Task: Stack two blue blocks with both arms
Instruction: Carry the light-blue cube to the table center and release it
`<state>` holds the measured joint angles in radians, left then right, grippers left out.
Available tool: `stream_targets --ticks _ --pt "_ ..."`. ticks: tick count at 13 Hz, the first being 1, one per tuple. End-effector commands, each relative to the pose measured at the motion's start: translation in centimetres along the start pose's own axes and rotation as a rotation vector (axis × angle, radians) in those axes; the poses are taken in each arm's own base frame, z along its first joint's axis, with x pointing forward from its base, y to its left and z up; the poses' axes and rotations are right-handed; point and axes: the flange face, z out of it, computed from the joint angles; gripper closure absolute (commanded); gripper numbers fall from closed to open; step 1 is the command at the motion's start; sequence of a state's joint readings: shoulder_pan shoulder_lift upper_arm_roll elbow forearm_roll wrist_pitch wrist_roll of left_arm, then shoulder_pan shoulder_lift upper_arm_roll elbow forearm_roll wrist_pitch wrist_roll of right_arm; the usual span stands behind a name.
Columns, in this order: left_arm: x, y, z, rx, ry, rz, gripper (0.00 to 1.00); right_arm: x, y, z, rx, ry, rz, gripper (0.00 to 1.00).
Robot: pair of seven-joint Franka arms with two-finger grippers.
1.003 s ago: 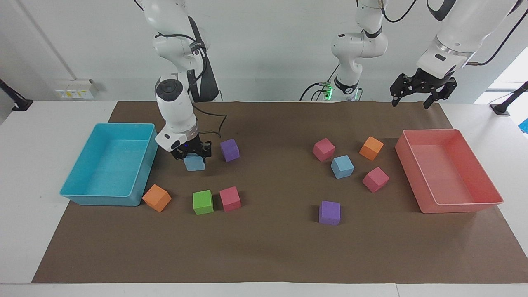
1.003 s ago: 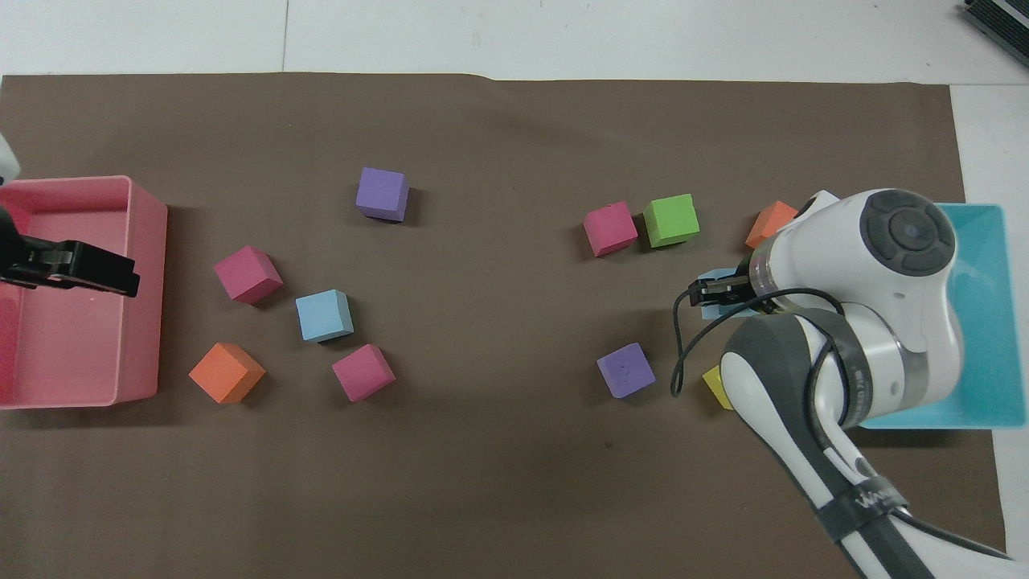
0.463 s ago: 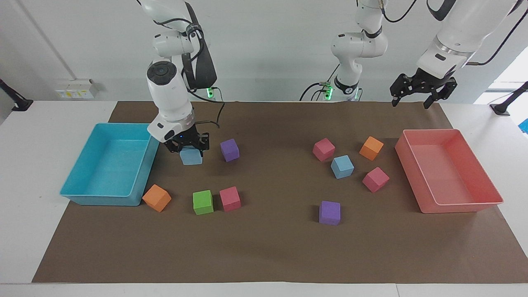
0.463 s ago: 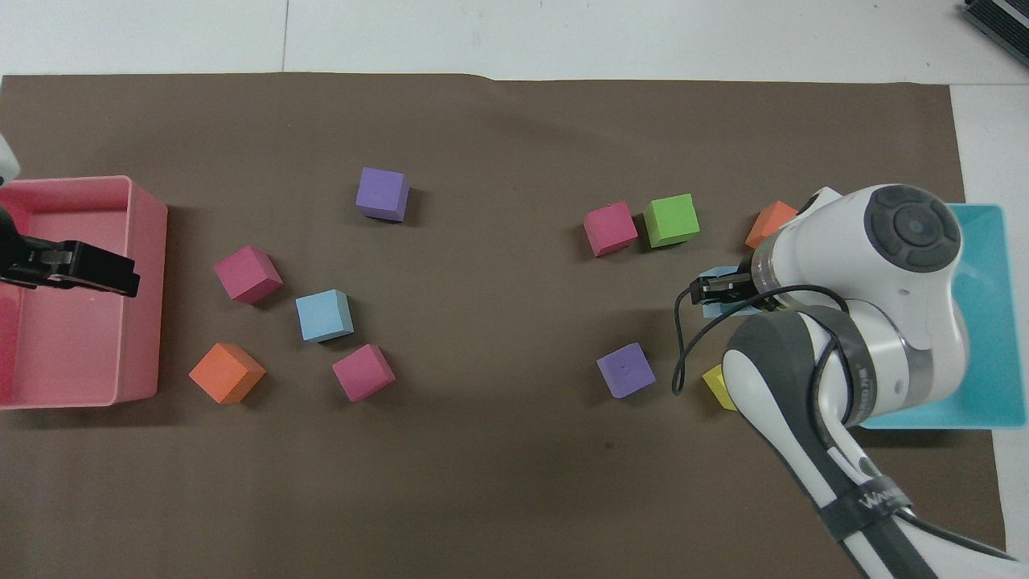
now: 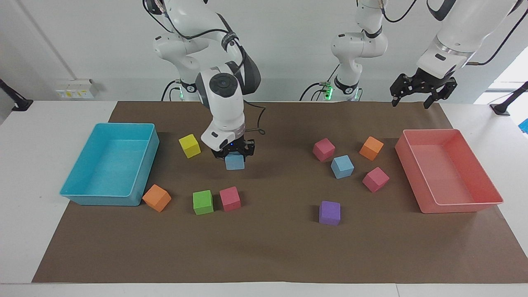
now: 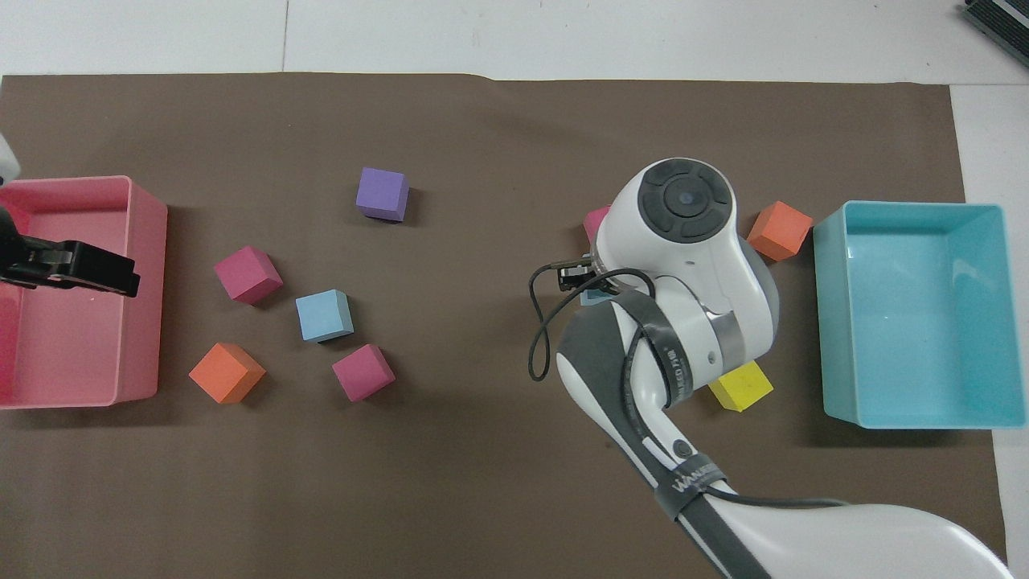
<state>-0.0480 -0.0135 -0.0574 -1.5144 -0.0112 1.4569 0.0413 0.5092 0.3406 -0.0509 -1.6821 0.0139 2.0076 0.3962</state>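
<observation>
Sky-blue foam pinched between the fingers of the right gripper (image 5: 233, 153): carried blue block (image 5: 234, 161) clamped and up off the brown paper. Just beside the gripper toward the right arm's end, a yellow cube (image 5: 189, 145); below it, a pink cube (image 5: 229, 199) beside a green cube (image 5: 203, 202). Well off toward the left arm's end, resting blue block (image 5: 342, 166) on the paper, hemmed by two pink cubes and an orange cube (image 5: 371, 148). Left gripper (image 5: 423, 90) waiting, fingers apart, over the paper's edge by the pink tray (image 5: 486, 192). Risks: knocking a crowding cube on descent; soft foam set down off-centre and toppling; letting go too high.
</observation>
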Motion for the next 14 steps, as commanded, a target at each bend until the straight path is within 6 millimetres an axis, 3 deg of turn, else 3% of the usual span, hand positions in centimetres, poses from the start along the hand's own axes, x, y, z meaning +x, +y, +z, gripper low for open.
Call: stream_targets --ticks 1,5,7,10,14 --pt "-0.4 -0.1 -0.1 -0.009 0.003 -0.006 0.0 1.7 -4.8 2.4 -0.006 -0.003 0.05 1.0" --pt "-0.4 -0.1 -0.1 -0.009 0.003 -0.006 0.0 1.9 -9.3 4.7 0.018 0.006 0.094 1.0" --pt "-0.4 -0.1 -0.1 -0.009 0.003 -0.006 0.0 0.8 -11.9 6.3 0.021 0.008 0.073 1.0" --pt "-0.4 -0.1 -0.1 -0.009 0.003 -0.006 0.0 1.0 -12.3 6.5 0.05 0.038 0.075 1.0" --pt "-0.4 -0.1 -0.1 -0.009 0.003 -0.006 0.0 -0.2 -13.8 8.7 0.047 0.057 0.032 1.0"
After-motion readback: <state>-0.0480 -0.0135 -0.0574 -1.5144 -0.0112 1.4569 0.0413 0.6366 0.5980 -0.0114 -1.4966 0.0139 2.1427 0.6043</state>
